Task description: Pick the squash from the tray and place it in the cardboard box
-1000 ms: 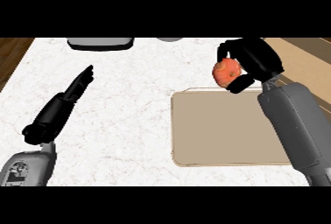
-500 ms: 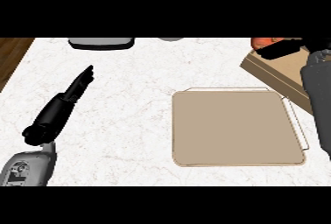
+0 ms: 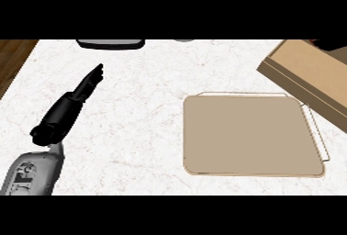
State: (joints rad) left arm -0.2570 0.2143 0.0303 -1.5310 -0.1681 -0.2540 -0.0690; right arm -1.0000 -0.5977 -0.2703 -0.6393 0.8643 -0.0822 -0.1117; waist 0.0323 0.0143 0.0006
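Note:
The beige tray (image 3: pixel 251 135) lies bare on the white counter at centre right. Beyond its far right corner stands the cardboard box (image 3: pixel 308 69), cut off by the view's right edge. No squash shows anywhere. Above the box, at the top right corner, only a dark sliver of my right hand (image 3: pixel 333 44) shows, and what it holds is hidden. My left hand (image 3: pixel 71 103) rests at the left of the counter, open with straight fingers pointing away, far from tray and box.
A dark flat object (image 3: pixel 110 43) sits at the counter's far edge, with a small grey thing (image 3: pixel 184 40) beside it. The counter's left edge drops to a wooden surface (image 3: pixel 13 55).
My right arm, which held the orange squash above the tray's far edge, has moved up and right over the box and almost out of view. The left hand has not moved.

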